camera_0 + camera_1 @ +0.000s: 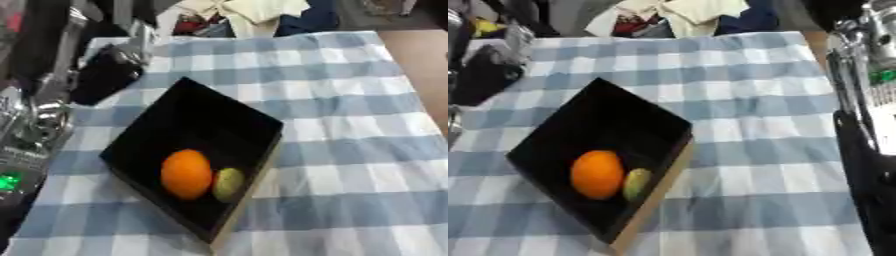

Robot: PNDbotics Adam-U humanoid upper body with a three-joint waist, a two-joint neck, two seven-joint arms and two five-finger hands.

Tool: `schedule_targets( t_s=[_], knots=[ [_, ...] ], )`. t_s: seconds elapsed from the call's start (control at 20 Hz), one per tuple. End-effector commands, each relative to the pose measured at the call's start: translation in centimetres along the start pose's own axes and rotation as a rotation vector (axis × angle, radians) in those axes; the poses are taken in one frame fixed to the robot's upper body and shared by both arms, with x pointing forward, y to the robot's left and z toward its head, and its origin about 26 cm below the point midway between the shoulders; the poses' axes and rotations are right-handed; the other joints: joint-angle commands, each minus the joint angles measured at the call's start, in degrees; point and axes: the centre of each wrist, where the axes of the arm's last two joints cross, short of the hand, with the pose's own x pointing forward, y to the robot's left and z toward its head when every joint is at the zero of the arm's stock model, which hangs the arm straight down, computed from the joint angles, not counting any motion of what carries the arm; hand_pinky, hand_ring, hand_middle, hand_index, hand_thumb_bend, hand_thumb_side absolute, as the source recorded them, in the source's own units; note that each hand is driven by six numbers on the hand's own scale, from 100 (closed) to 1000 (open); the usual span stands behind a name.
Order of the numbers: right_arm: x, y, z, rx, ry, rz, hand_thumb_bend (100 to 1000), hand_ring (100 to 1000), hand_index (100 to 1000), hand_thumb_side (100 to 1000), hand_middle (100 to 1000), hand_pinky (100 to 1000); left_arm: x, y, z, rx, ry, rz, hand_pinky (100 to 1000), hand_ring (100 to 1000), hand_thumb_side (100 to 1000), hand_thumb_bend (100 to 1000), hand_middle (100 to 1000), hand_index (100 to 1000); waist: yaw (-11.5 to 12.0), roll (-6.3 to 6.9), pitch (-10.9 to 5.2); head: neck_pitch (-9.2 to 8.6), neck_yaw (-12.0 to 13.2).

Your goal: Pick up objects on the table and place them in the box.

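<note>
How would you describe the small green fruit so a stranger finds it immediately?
Find the black box on the blue checked tablecloth. Inside, near its lower corner, lies an orange. The yellow-green fruit touches its right side, smaller and duller.

Orange (185,173) in black box (188,107) — upright.

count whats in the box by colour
orange fruit: 1
yellow-green fruit: 1
total in the black box: 2
</note>
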Motion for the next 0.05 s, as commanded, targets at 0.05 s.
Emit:
schedule_targets(
  t_s=[0.05],
  knots=[
    [0.79, -0.70, -0.04, -0.025, -0.030, 0.008, 100, 868, 932, 857, 800, 942, -0.81, 1.91, -0.73, 0.249, 0.029, 0.133, 475, 686, 870, 145, 619, 793, 0.24, -0.16, -1.57, -0.17, -0.28]
  ],
)
